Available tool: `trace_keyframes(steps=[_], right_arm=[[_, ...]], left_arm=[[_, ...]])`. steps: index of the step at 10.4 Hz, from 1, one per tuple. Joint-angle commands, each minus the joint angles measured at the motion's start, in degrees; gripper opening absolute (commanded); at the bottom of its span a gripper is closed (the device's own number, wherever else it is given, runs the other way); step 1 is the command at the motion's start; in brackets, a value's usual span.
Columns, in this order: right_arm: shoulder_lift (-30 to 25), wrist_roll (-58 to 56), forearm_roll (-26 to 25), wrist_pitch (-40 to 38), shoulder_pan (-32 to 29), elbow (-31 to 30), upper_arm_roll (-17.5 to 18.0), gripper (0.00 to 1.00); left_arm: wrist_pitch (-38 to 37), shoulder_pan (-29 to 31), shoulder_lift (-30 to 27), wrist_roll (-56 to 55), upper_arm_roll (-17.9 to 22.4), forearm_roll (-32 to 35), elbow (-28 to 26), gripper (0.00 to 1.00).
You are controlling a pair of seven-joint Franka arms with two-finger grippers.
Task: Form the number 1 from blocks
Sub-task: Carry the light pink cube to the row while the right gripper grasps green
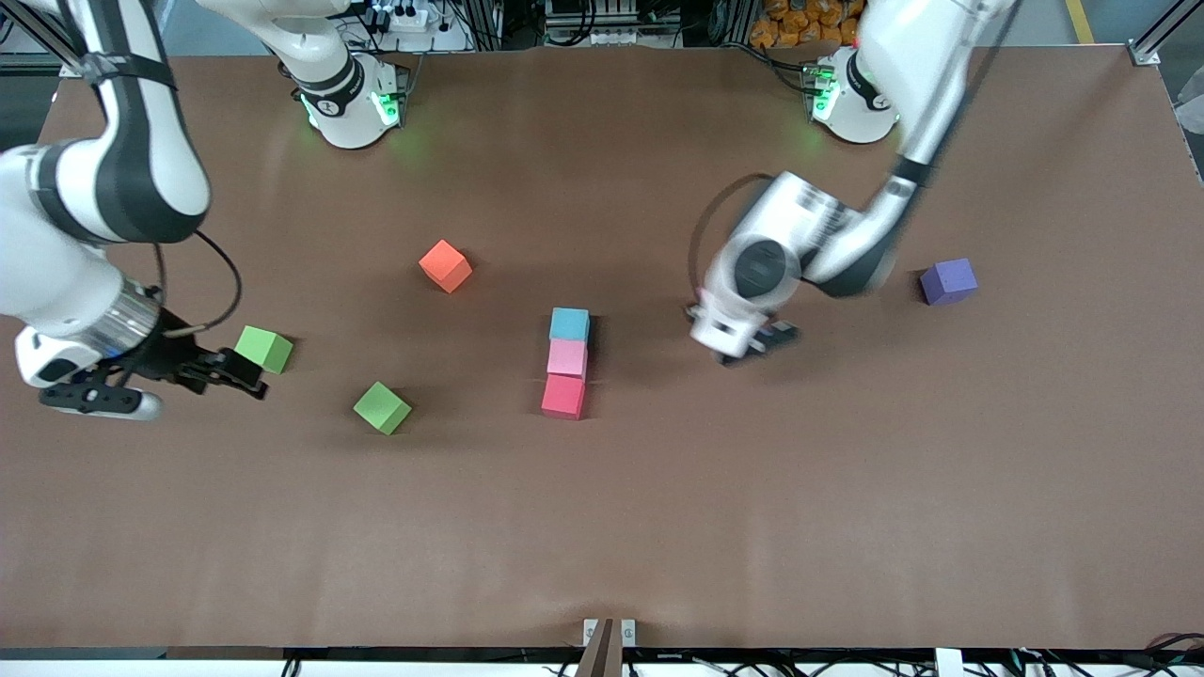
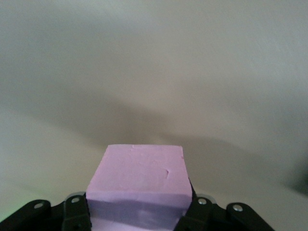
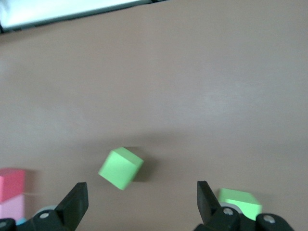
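Observation:
Three blocks stand in a column mid-table: sky blue (image 1: 569, 323), light pink (image 1: 567, 357), and crimson (image 1: 563, 396) nearest the front camera. My left gripper (image 1: 752, 343) hangs beside the column, toward the left arm's end. In the left wrist view the left gripper (image 2: 139, 214) is shut on a second light pink block (image 2: 139, 173), which the hand hides in the front view. My right gripper (image 1: 221, 374) stands open beside a green block (image 1: 263, 348). The right gripper (image 3: 142, 195) holds nothing; one green block (image 3: 121, 167) lies ahead of it and another green block (image 3: 240, 202) sits by a finger.
A second green block (image 1: 382, 407) lies between the right gripper and the column. An orange block (image 1: 445, 265) sits farther from the front camera than the column. A purple block (image 1: 948, 281) rests toward the left arm's end of the brown table (image 1: 847, 527).

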Motion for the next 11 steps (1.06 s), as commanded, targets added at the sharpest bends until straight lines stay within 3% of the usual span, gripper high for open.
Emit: trace_keyframes(steps=[1, 3, 6, 8, 11], right_arm=[[-0.1, -6.8, -1.5, -3.4, -4.9, -2.6, 1.6, 1.0], [1.1, -5.5, -1.6, -5.4, -6.2, -5.6, 1.3, 1.0], [3.5, 6.4, -1.6, -2.8, -5.5, -8.5, 1.1, 1.0], [4.3, 5.8, -3.1, -2.1, -5.4, -9.5, -0.6, 1.0], [5.5, 6.0, -6.7, -3.0, -5.3, -11.7, -3.5, 1.0]], left_arm=[[0.1, -6.8, 4.2, -7.2, 0.4, -2.5, 6.5, 0.0], [0.1, -12.3, 7.9, -11.2, 0.5, -2.8, 11.6, 0.0], [9.7, -16.7, 10.4, -10.3, 0.6, -0.7, 11.8, 0.0], [11.4, -18.2, 12.1, -9.4, 0.5, 3.8, 12.8, 0.0], [11.5, -18.2, 12.6, 0.3, 0.5, 3.7, 12.8, 0.0]])
